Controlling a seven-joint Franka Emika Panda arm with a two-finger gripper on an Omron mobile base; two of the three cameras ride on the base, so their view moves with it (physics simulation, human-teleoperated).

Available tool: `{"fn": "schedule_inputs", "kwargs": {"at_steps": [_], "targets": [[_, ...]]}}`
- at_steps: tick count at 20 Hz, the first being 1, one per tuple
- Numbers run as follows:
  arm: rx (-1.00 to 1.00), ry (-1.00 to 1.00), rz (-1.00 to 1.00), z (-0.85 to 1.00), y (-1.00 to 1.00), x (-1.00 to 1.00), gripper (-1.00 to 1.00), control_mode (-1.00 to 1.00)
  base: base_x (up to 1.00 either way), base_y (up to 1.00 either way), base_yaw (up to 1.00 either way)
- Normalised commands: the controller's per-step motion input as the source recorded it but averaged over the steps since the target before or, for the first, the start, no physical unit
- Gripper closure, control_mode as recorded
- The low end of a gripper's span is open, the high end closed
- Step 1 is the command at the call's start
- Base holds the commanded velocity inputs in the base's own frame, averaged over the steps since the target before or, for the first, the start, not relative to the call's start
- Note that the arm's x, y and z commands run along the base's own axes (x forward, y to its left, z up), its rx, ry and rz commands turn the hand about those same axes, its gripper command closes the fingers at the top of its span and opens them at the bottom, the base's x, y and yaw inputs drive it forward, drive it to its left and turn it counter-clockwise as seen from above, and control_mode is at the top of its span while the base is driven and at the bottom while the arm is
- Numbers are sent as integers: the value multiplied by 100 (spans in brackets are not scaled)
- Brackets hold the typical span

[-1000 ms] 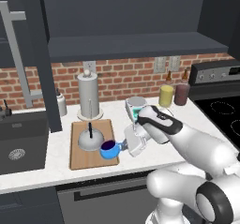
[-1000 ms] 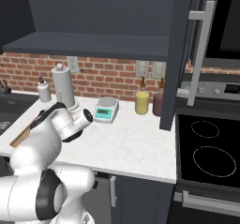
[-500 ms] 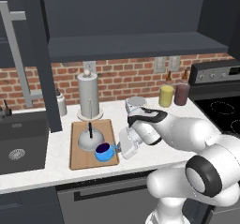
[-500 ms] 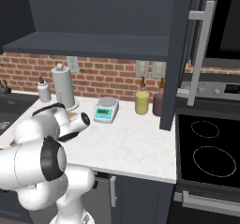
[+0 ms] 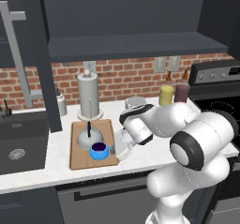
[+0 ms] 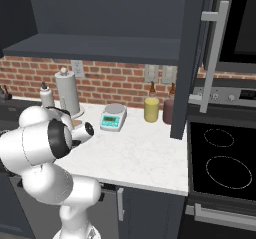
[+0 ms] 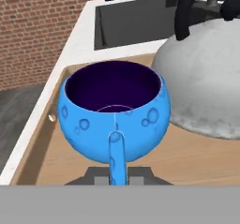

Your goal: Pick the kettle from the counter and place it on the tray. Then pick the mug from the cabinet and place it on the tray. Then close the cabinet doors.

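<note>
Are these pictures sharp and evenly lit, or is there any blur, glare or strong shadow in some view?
Left base view: flat, even light, slightly soft; the small bright blue mug and the low grey metal kettle cast only faint shadows on the light-brown wooden tray. Right base view: no glare, and the upper cabinet interior stays very dark. Hand view: sharp close up, where the mug looms large.
</note>
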Motion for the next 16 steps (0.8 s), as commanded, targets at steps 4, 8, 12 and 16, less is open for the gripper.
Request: {"fn": "schedule_inputs", "kwargs": {"at_steps": [4, 8, 12, 16], "targets": [[0, 0, 0, -19, 4, 4, -100, -100, 0, 0, 0], [0, -1, 0, 1, -3, -2, -100, -100, 0, 0, 0], [0, -2, 0, 12, -15, -17, -100, -100, 0, 0, 0], [0, -8, 0, 32, -27, -24, -100, -100, 0, 0, 0]]}}
